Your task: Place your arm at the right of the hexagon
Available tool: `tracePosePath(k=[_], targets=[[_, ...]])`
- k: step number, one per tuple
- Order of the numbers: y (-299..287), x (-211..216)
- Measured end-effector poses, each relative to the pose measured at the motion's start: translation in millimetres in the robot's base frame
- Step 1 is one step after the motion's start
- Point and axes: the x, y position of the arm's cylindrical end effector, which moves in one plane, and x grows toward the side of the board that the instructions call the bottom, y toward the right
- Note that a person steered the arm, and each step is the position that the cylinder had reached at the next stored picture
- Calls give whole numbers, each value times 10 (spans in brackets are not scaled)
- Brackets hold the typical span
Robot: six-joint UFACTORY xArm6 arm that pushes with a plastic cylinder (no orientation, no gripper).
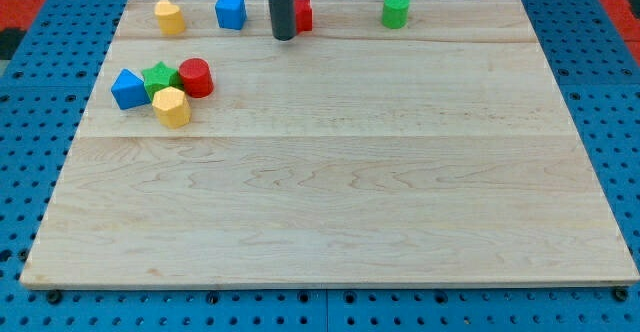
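The yellow hexagon block (172, 106) lies at the view's left, in a cluster with a blue block (128, 89), a green star block (160, 76) and a red cylinder (196, 77). My tip (283, 37) is near the view's top, well up and to the right of the hexagon. It stands just left of a red block (302, 14), which it partly hides.
Along the top edge of the wooden board (330, 172) lie a yellow block (169, 17), a blue block (231, 11) and a green cylinder (395, 10). Blue pegboard surrounds the board.
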Motion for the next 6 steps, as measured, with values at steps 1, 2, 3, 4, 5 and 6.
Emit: tracePosePath(k=[1,2,3,4,5,6], targets=[[270,-119],[525,-35],[547,689],[120,1321],[-899,1393],[-1118,1331]])
